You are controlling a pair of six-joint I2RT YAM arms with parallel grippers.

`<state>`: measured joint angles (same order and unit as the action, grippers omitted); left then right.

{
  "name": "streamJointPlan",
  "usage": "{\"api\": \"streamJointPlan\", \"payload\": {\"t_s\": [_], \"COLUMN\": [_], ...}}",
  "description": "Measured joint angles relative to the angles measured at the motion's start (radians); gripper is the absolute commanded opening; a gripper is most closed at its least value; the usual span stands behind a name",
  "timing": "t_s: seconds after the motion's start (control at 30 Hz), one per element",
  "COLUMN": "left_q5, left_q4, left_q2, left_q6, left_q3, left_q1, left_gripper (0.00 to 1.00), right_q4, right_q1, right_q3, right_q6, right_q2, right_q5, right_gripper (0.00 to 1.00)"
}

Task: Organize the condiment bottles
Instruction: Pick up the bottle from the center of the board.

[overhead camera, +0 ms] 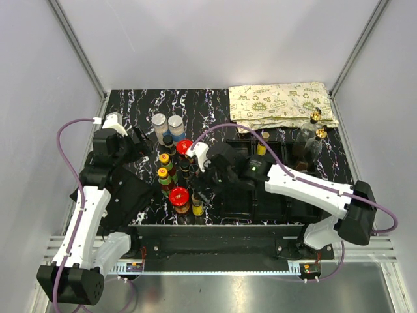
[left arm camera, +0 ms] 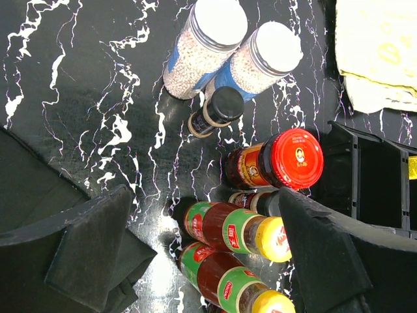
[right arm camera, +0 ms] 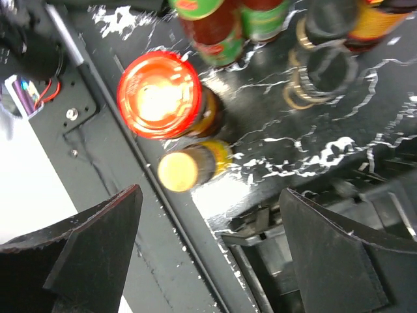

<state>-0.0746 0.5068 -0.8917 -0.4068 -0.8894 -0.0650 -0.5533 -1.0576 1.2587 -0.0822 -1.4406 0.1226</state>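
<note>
The condiment bottles stand clustered mid-table: two grey-lidded shakers (overhead camera: 167, 122), a black-capped bottle (overhead camera: 168, 139), a red-lidded jar (overhead camera: 184, 147), two yellow-capped sauces (overhead camera: 164, 167), another red-lidded jar (overhead camera: 179, 196) and a small yellow-capped bottle (overhead camera: 197, 210). Two gold-spouted glass bottles (overhead camera: 318, 126) stand at the back right. My left gripper (left arm camera: 208, 261) is open, with the two sauces (left arm camera: 228, 228) beyond its fingers, untouched. My right gripper (right arm camera: 208, 254) is open and empty, hovering above the near red-lidded jar (right arm camera: 159, 94) and the yellow-capped bottle (right arm camera: 179, 171).
A black compartment tray (overhead camera: 287, 202) lies on the right under my right arm, with a yellow-capped bottle (overhead camera: 261, 149) in it. A patterned cream bag (overhead camera: 280, 104) lies at the back right. The table's near edge (right arm camera: 150, 215) runs just beside the near jar.
</note>
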Motion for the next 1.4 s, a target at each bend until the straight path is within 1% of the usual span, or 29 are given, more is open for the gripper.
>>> {"api": "streamJointPlan", "payload": {"t_s": [0.2,0.47,0.6,0.63,0.73,0.83,0.93,0.97,1.07,1.1,1.13,1.17,1.27,1.4], "left_q5": [-0.002,-0.005,-0.009,-0.009,-0.01,-0.01,-0.011,-0.011,-0.013,-0.013,-0.013,-0.014,-0.016,-0.017], "left_q4": [0.0,0.0,0.0,0.0,0.0,0.0,0.0,0.0,0.0,0.0,0.0,0.0,0.0,0.0], "left_q2": [0.0,0.0,0.0,0.0,0.0,0.0,0.0,0.0,0.0,0.0,0.0,0.0,0.0,0.0], "left_q6": [0.0,0.0,0.0,0.0,0.0,0.0,0.0,0.0,0.0,0.0,0.0,0.0,0.0,0.0], "left_q3": [0.0,0.0,0.0,0.0,0.0,0.0,0.0,0.0,0.0,0.0,0.0,0.0,0.0,0.0], "left_q1": [0.001,0.006,0.006,0.007,0.007,0.007,0.008,0.008,0.008,0.008,0.008,0.008,0.008,0.01], "left_gripper": [0.99,0.99,0.99,0.99,0.99,0.99,0.99,0.99,0.99,0.99,0.99,0.99,0.99,0.99], "right_q4": [-0.013,-0.013,-0.016,-0.017,-0.017,-0.017,-0.018,-0.018,-0.02,-0.02,-0.021,-0.021,-0.022,-0.028], "right_q1": [-0.051,-0.072,-0.075,-0.076,-0.079,-0.083,-0.085,-0.085,-0.086,-0.086,-0.086,-0.086,-0.086,-0.089], "right_q3": [0.016,0.035,0.053,0.056,0.058,0.058,0.058,0.058,0.058,0.058,0.058,0.058,0.06,0.062], "right_q6": [0.007,0.01,0.011,0.011,0.011,0.01,0.01,0.008,0.007,0.006,0.006,0.009,0.006,0.002], "right_q2": [-0.035,-0.097,-0.136,-0.144,-0.164,-0.173,-0.174,-0.174,-0.174,-0.174,-0.174,-0.174,-0.174,-0.174], "right_q5": [0.001,0.001,0.001,0.001,0.0,0.0,0.0,0.0,-0.001,-0.001,-0.002,-0.006,-0.019,-0.053], "right_gripper": [0.94,0.89,0.82,0.78,0.71,0.68,0.6,0.54,0.47,0.39,0.35,0.28,0.19,0.04]}}
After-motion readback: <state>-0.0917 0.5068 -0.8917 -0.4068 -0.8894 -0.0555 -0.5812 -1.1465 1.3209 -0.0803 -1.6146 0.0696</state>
